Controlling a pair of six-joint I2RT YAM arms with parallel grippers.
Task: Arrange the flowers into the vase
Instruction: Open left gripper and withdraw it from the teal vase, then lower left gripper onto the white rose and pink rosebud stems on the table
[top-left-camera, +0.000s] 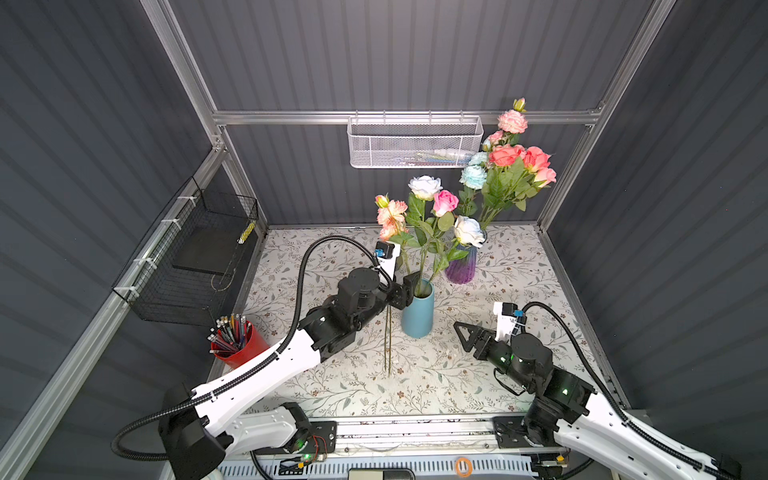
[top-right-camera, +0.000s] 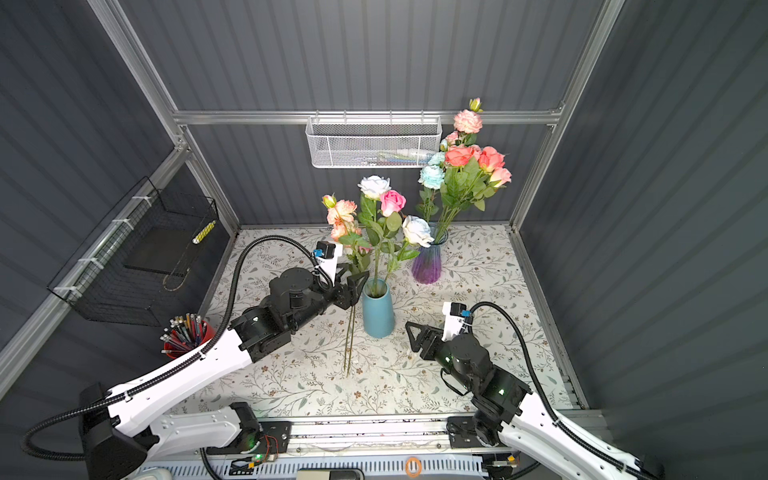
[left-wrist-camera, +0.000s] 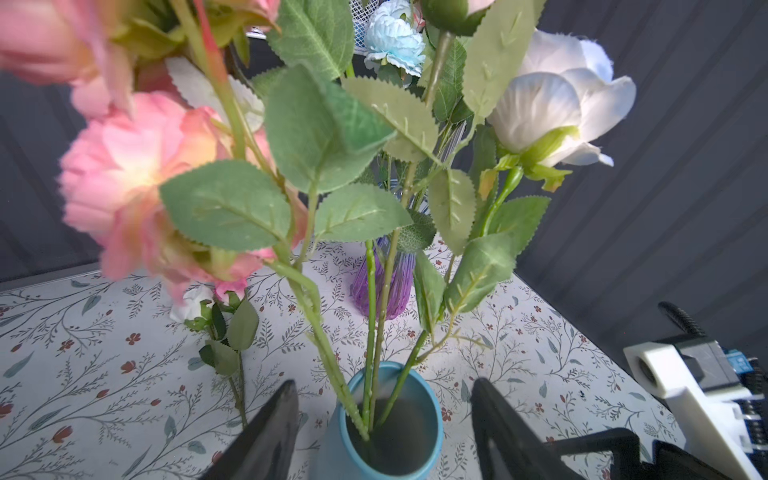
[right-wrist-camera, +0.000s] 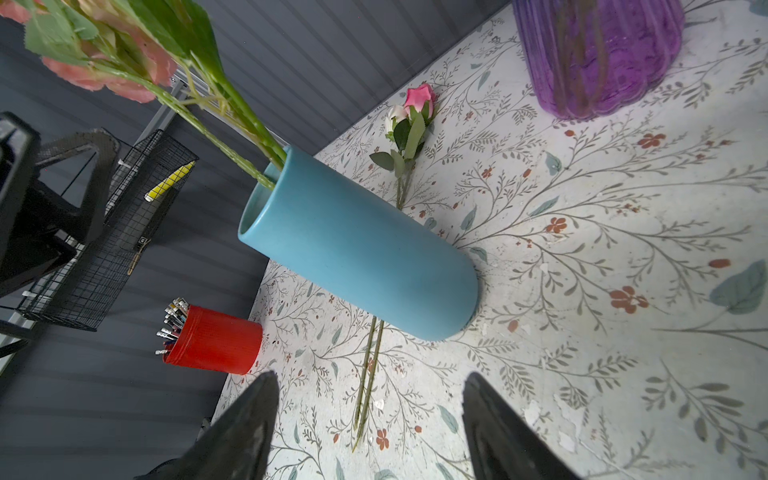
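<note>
Several flowers (top-left-camera: 424, 187) fill the blue vase (top-left-camera: 417, 320), others (top-left-camera: 511, 160) the purple vase (top-left-camera: 460, 270).

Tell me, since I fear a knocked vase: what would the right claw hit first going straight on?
Probably the blue vase, low on its body: the open right claw points at it. If it runs low, the loose stems lying on the table could come first.
</note>
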